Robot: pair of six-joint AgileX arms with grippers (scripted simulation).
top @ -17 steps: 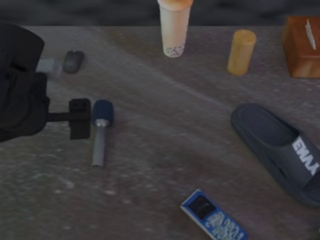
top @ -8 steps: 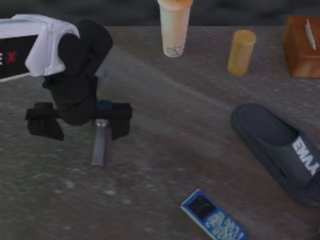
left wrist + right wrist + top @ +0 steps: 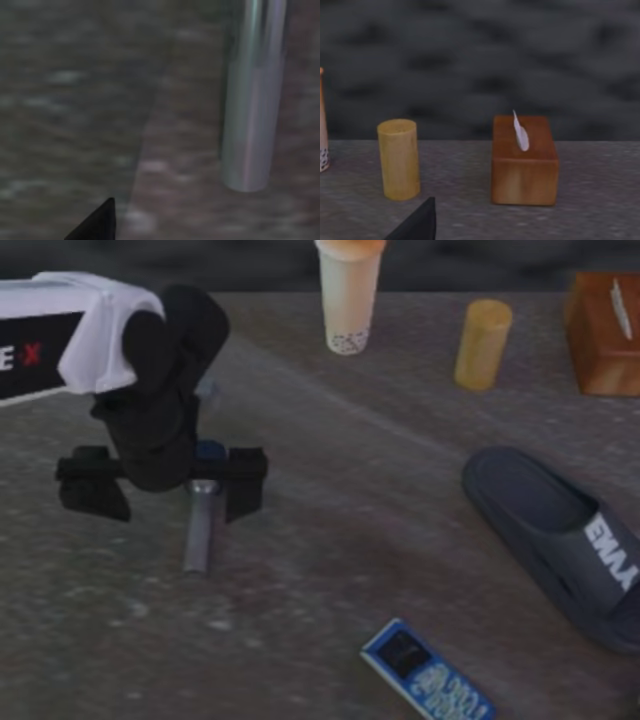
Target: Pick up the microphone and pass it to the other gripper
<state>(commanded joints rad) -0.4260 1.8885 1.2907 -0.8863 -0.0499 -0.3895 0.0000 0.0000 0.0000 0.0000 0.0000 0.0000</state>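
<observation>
Left hand (image 3: 163, 485) poised wrist-down over the microphone (image 3: 200, 530), fingers spread wide either side of its head.

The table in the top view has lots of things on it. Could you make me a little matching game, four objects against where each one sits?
Things:
1. microphone
2. slipper
3. phone
4. tissue box

Places:
A. far right corner of the table
B. near edge, right of the middle
C. under the left gripper, left side
D. right side, nearer than the yellow cylinder

Pairs: 1-C, 2-D, 3-B, 4-A
</observation>
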